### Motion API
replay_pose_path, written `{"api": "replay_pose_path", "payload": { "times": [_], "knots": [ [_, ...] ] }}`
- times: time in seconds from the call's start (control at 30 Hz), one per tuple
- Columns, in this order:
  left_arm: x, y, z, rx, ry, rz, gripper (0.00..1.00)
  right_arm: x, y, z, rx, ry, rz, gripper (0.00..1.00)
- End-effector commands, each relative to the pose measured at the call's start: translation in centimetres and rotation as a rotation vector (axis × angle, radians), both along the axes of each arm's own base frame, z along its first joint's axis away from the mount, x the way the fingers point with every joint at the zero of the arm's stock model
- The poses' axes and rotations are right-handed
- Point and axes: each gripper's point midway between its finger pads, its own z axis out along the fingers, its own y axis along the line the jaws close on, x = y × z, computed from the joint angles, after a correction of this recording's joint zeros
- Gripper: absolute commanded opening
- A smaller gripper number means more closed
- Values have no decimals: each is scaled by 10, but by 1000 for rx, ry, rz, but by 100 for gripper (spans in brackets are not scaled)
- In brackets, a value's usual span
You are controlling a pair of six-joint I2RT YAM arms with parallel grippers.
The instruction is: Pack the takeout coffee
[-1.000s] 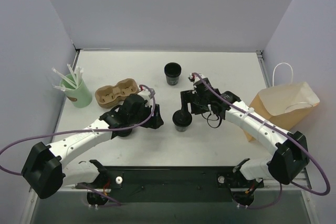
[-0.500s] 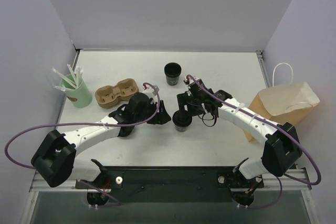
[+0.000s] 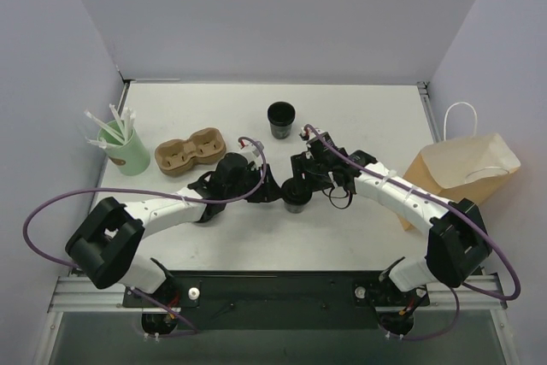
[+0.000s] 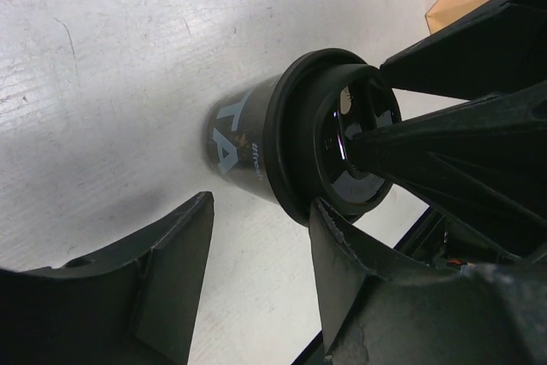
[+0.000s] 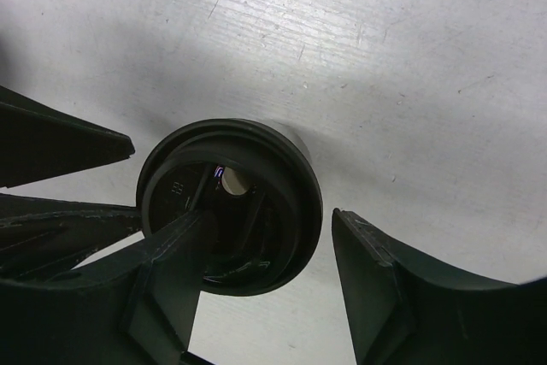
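Note:
The takeout coffee [image 3: 297, 201], a small black cup with a black lid, stands upright on the white table between both arms. My left gripper [image 3: 272, 191] sits just left of it, open. In the left wrist view the cup [image 4: 248, 147] lies just beyond the gripper [image 4: 261, 204], with one finger [image 4: 359, 279] against the lid's rim. My right gripper [image 3: 301, 179] hangs over the cup from behind, open. In the right wrist view the gripper [image 5: 269, 214] has one finger [image 5: 171, 271] above the lid [image 5: 256, 160] and the other clear to its right.
A brown paper bag [image 3: 461, 173] lies at the right edge. An open black cup [image 3: 280, 119] stands behind the grippers. A brown cup carrier [image 3: 190, 151] and a mint-green cup of white straws [image 3: 122, 150] are at the left.
The left arm has reached rightward up to the cup. The right gripper has shifted down over the lid. Both pairs of jaws have narrowed. The cup has stayed put.

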Motion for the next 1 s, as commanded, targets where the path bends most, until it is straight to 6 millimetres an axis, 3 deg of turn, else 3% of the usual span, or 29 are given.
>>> {"api": "replay_pose_path", "payload": {
  "times": [0.0,0.2,0.37,0.5,0.7,0.97],
  "knots": [
    [1,-13,8,-61,-29,-18,57,-10,-4,-17,-17,47,-9,58],
    [-1,-11,-4,-50,-15,-2,47,-15,-8,-27,-17,68,-25,54],
    [-8,6,-32,21,33,60,38,-22,-14,-43,5,102,-58,52],
    [-13,22,-55,90,70,128,23,-30,-23,-58,11,139,-93,52],
    [-32,48,-100,195,162,190,21,-37,-32,-73,22,187,-139,51],
    [-48,42,-125,283,179,160,23,-40,-37,-86,34,218,-154,50]
  ]
}}
